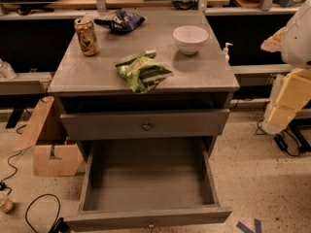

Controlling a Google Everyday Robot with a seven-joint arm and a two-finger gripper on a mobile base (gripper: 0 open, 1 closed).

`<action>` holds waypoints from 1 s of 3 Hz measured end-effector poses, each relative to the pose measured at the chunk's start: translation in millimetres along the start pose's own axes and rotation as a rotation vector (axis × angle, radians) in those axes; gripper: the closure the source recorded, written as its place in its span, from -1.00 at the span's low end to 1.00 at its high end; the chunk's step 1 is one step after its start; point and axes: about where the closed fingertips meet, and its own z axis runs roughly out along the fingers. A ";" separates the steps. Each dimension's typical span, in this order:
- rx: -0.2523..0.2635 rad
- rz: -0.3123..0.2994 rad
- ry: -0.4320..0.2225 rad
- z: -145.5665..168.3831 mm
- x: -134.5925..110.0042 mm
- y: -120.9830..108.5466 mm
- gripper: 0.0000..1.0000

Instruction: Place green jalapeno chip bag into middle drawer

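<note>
The green jalapeno chip bag [142, 71] lies crumpled on the grey cabinet top [87, 72], near its front edge and about the middle. The middle drawer [87, 181] is pulled far out below, with nothing in it, and its small knob [151, 224] is at the front. My gripper is partly in view. Its white and yellowish parts show at the right edge, away from the bag and to the right of the cabinet.
On the cabinet top stand a white bowl [190, 38] at the back right, a drink can [87, 36] at the back left and a dark foil snack bag [119, 20] behind it. The shallower drawer [112, 125] above is shut. A cardboard box and cables lie on the floor at left.
</note>
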 end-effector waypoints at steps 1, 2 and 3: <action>0.000 0.000 0.000 0.0 0.0 0.0 -1.00; 0.037 -0.009 -0.163 19.1 -26.3 -31.1 -1.00; 0.067 -0.038 -0.338 40.0 -72.3 -77.1 -1.00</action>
